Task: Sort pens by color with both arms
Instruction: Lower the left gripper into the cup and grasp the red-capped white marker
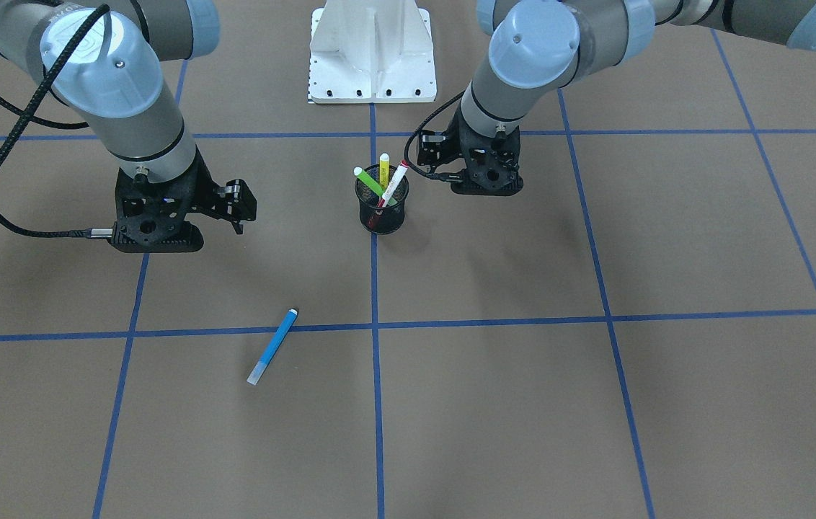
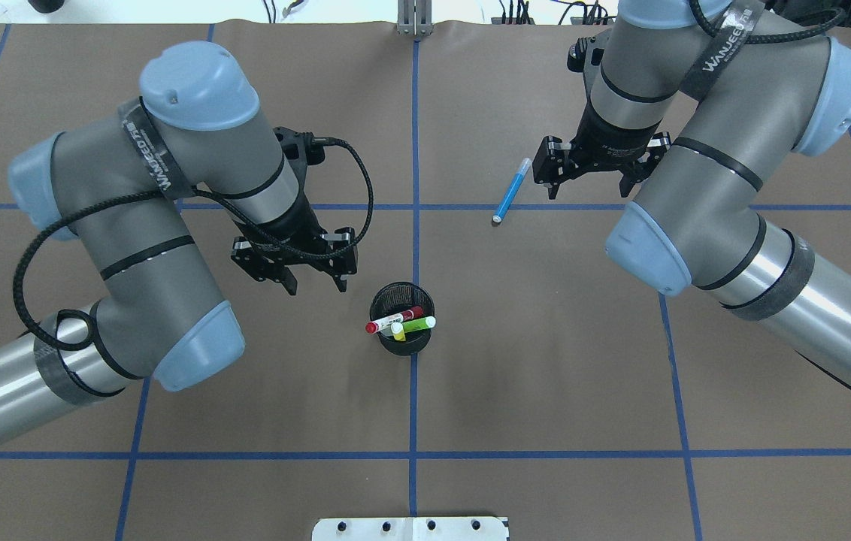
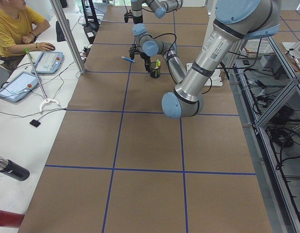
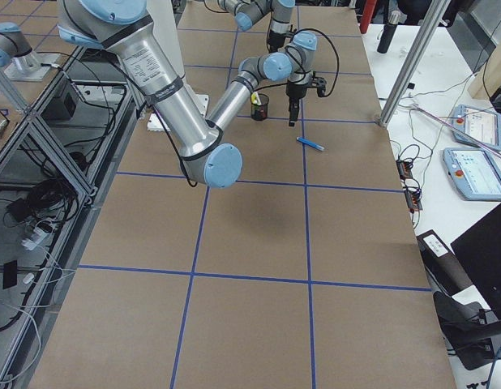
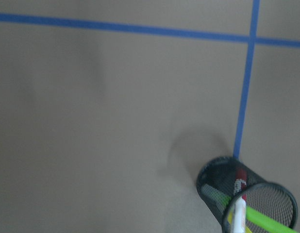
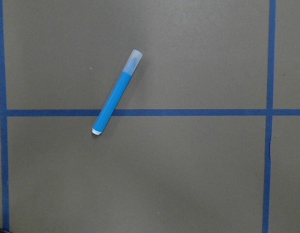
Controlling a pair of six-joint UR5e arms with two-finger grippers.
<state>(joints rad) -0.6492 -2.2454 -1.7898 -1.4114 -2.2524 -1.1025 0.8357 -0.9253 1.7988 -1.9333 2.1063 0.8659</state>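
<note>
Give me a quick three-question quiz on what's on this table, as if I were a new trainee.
1. True or false: the slim blue marker pen lies flat on the brown paper-covered table, outside the round black mesh cup.
2. How many pens stand in the cup? A) one B) three C) four
3. Fill in: the jaws nearer the cup belong to the robot's ____ arm.

Key
1. True; it lies across a blue tape line.
2. B: a bright green pen, a yellow pen and a white pen with red ends.
3. Left: the grey-and-silver left arm, its jaws open and empty.
</note>
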